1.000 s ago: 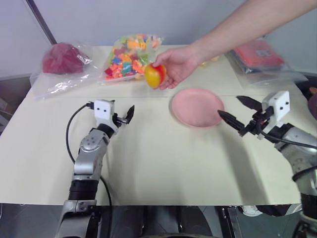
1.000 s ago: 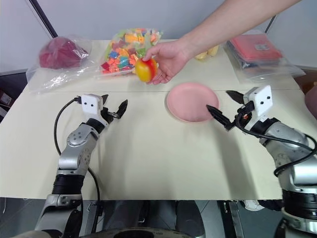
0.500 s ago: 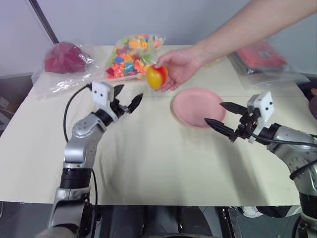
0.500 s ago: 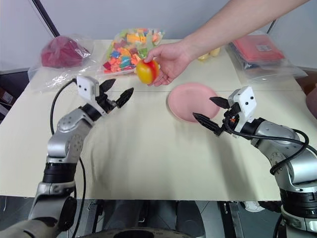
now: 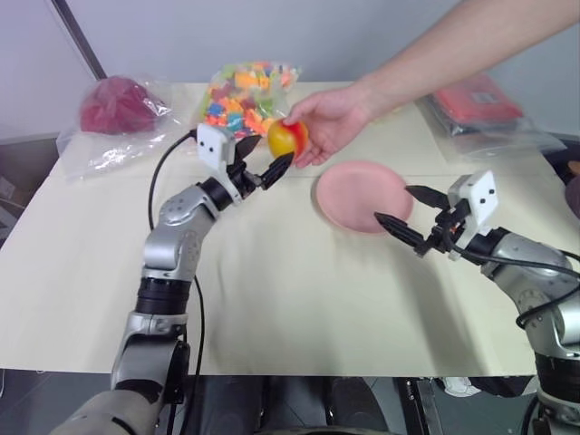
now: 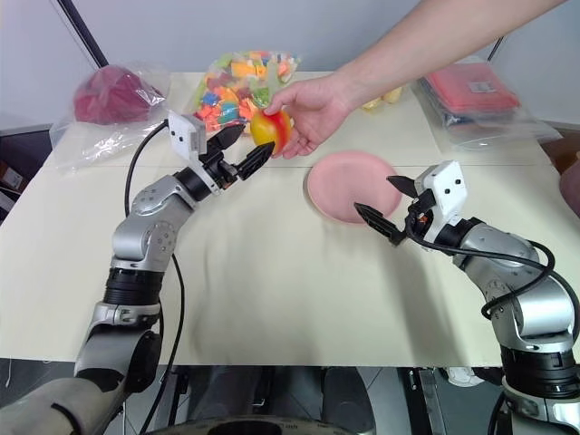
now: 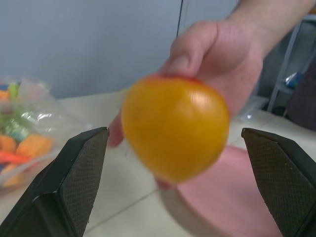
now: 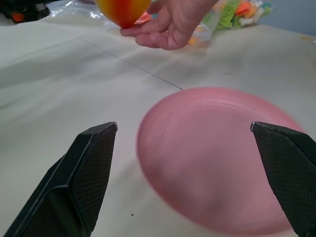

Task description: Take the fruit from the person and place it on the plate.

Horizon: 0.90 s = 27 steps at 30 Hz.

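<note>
Left eye view has the person's hand (image 5: 331,122) reaching in from the far right, holding the fruit (image 5: 286,140) in its fingertips above the table (image 5: 272,290), just left of and beyond the plate (image 5: 361,195). The left gripper (image 5: 263,161) is raised to the fruit with its jaws spread wide, one black finger on each side of it; from the left wrist view, the fruit (image 7: 175,127) sits between the two fingers (image 7: 74,173) with a clear gap on both sides, so nothing is clamped. The thumb of the hand (image 7: 217,54) presses on the top of the fruit.

Pink and bare, the plate lies flat on the table toward the right of centre. The right gripper (image 5: 410,217) hovers at the plate's near right edge, its jaws also wide apart, pointing left across the plate. In the right wrist view the plate (image 8: 217,158) lies between the two fingers, with the fruit (image 8: 123,11) and hand (image 8: 170,24) beyond it.

Along the far edge of the table lie a clear bag of colourful pieces (image 5: 237,100), a bag with a dark red thing (image 5: 113,107) at the far left, and a red flat package (image 5: 476,100) in clear wrap at the far right.
</note>
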### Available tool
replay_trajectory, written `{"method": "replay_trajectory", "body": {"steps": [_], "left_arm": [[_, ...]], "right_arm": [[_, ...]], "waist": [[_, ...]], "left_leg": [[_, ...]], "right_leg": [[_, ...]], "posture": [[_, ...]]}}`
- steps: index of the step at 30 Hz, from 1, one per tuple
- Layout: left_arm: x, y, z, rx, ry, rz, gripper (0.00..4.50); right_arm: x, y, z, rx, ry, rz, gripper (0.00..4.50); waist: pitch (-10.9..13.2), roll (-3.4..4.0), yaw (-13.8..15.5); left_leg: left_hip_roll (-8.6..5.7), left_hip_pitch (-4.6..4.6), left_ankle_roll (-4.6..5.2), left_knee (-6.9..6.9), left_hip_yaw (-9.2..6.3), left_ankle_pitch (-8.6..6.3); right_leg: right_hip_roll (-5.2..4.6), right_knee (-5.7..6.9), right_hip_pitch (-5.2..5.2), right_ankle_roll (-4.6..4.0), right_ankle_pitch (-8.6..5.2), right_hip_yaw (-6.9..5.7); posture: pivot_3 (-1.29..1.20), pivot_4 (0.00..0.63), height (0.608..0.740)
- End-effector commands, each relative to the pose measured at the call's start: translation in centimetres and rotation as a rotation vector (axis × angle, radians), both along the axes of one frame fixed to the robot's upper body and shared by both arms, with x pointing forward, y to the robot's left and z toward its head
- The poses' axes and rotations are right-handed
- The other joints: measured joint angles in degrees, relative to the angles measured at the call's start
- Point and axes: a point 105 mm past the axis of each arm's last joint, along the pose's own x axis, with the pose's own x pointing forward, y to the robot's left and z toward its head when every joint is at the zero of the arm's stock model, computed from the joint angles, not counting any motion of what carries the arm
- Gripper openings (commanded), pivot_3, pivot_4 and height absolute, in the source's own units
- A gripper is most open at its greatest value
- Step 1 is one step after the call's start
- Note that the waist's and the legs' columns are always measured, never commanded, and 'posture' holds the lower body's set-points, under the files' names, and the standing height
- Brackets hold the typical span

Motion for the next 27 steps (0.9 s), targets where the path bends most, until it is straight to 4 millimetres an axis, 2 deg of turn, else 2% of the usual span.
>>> {"method": "replay_trajectory", "body": {"steps": [1,9,13,14,20,22,25,27], "left_arm": [[0.1,-0.8,1.4,0.0,-0.06,-0.011,4.5],[0.8,-1.8,1.2,0.018,-0.064,-0.008,4.5],[0.8,-1.7,1.2,0.015,-0.069,-0.01,3.32],[0.7,-1.7,1.2,0.015,-0.07,-0.01,3.26],[0.9,-1.5,1.5,0.013,-0.071,0.006,3.26],[1.5,-1.3,0.4,0.072,-0.037,0.03,3.26],[1.5,-2.2,-1.4,0.202,-0.065,-0.003,3.26],[2.0,-3.4,-1.5,0.187,-0.06,-0.032,3.26]], "right_arm": [[-0.2,0.2,1.1,-0.001,-0.061,-0.003,4.44],[-0.1,0.1,1.1,0.007,-0.075,-0.03,4.44],[-0.1,0.1,1.0,0.011,-0.078,-0.038,4.5],[-0.1,0.1,1.0,0.011,-0.078,-0.04,4.5],[-0.1,0.0,1.0,0.011,-0.082,-0.046,4.5],[-0.1,0.0,1.1,0.011,-0.084,-0.047,4.5],[0.0,-0.1,1.2,0.01,-0.089,-0.054,4.5],[0.1,-0.2,1.1,0.011,-0.089,-0.057,4.5]], "waist": [[0.0,0.0,-0.04],[0.0,0.0,-0.06],[0.0,0.0,-0.05],[0.0,0.0,-0.05],[0.0,0.0,-0.05],[0.0,0.0,-0.07],[0.0,0.0,-0.07],[0.01,-0.01,0.08]], "left_leg": [[0.0,0.0,0.0,0.0,0.0,0.0],[0.0,0.0,-0.01,-0.01,0.0,0.01],[0.0,0.0,-0.01,-0.01,0.0,0.01],[0.0,0.0,-0.01,-0.01,0.0,0.01],[0.0,0.0,-0.01,-0.01,0.0,0.01],[0.0,0.0,-0.02,-0.01,0.0,0.01],[0.0,0.01,-0.01,-0.01,0.01,0.01],[-0.01,0.0,-0.01,-0.01,0.01,0.01]], "right_leg": [[0.0,0.0,0.0,0.0,0.0,0.0],[0.01,0.0,-0.01,0.0,0.0,0.0],[0.01,0.01,-0.02,0.0,0.0,0.0],[0.01,0.01,-0.02,0.0,0.0,0.0],[0.0,0.01,-0.02,0.0,0.0,0.0],[0.0,0.01,-0.02,0.0,0.0,0.0],[0.01,0.02,-0.02,0.0,0.0,0.0],[0.01,0.01,-0.02,0.0,0.0,0.0]], "posture": [[0.0,0.15,0.74],[0.0,0.15,0.74],[0.0,0.15,0.74],[0.0,0.15,0.74],[0.0,0.15,0.74],[0.0,0.15,0.74],[0.0,0.15,0.74],[0.0,0.15,0.74]]}}
